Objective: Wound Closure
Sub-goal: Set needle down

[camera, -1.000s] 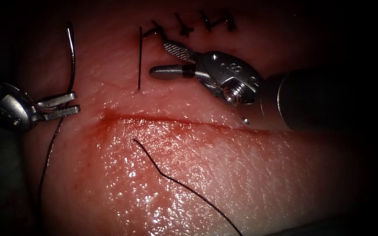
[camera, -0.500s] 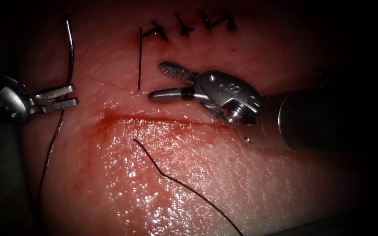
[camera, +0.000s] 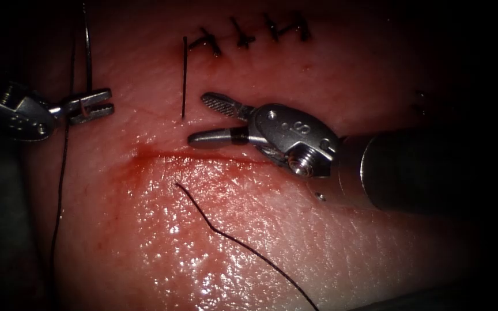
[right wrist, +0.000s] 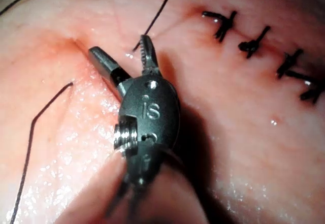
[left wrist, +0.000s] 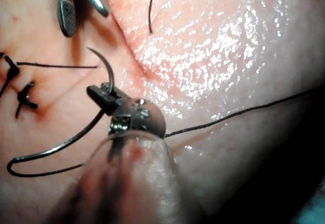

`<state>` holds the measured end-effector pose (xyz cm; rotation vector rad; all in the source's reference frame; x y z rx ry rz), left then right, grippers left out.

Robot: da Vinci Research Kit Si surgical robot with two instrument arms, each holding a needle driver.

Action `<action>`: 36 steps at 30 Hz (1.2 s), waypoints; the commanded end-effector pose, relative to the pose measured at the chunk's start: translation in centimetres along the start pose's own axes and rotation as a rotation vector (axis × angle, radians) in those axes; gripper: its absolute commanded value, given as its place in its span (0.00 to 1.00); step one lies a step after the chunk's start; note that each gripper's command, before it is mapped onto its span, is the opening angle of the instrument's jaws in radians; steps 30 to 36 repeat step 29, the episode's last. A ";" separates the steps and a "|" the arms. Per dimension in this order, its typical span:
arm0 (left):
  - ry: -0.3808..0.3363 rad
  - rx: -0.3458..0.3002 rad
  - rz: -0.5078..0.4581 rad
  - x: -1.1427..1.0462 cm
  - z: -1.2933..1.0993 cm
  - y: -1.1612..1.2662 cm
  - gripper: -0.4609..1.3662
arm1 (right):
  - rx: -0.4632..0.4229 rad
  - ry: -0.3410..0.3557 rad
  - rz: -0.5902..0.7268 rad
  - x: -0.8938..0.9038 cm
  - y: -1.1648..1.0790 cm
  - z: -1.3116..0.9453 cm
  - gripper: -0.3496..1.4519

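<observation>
The cut [camera: 214, 156] runs across the tissue [camera: 318, 242], with red fluid at its left end. My left tool [camera: 98, 104] is beyond that left end, jaws shut on the curved needle [camera: 87, 52], apparently toward its pointed end. The needle stands free of the tissue, and the left wrist view has the needle [left wrist: 105, 69] arching out of the left tool [left wrist: 101, 93]. Thread [camera: 60, 173] hangs from it. My right tool [camera: 197, 118] hovers just above the cut, jaws open and holding nothing; the right tool [right wrist: 121, 46] sits likewise in its wrist view.
Several dark finished stitches [camera: 249, 34] line the tissue behind the right tool. One thread strand [camera: 184, 75] rises from the tissue above the cut. Another strand [camera: 231, 239] leaves the tissue below the cut and trails to the lower right.
My left tool has lifted the needle up and slightly right, turning its wrist. My right tool has come down and left toward the cut, jaws still open.
</observation>
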<state>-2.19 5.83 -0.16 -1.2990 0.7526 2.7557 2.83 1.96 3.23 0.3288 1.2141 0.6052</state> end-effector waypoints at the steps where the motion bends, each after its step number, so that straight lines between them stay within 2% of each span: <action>1: -0.014 -0.046 0.012 0.00 0.02 0.00 0.06 | 0.009 -0.005 0.000 0.00 -0.01 0.00 0.79; 3: -0.040 -0.096 0.018 -0.05 0.06 -0.01 0.06 | 0.014 -0.006 0.000 0.01 -0.04 0.00 0.79; 7: -0.075 -0.153 0.024 -0.11 0.12 -0.04 0.06 | 0.018 -0.008 0.000 0.01 -0.06 0.00 0.78; 13: -0.218 -0.235 0.072 -0.32 0.25 -0.08 0.06 | 0.023 -0.012 -0.002 0.01 -0.09 -0.02 0.77; 22: -0.255 -0.250 0.096 -0.49 0.35 0.04 0.06 | 0.029 -0.018 -0.004 0.00 -0.10 -0.02 0.76; 36: -0.253 -0.248 0.096 -0.48 0.36 0.07 0.06 | 0.030 -0.018 -0.005 -0.01 -0.12 -0.03 0.75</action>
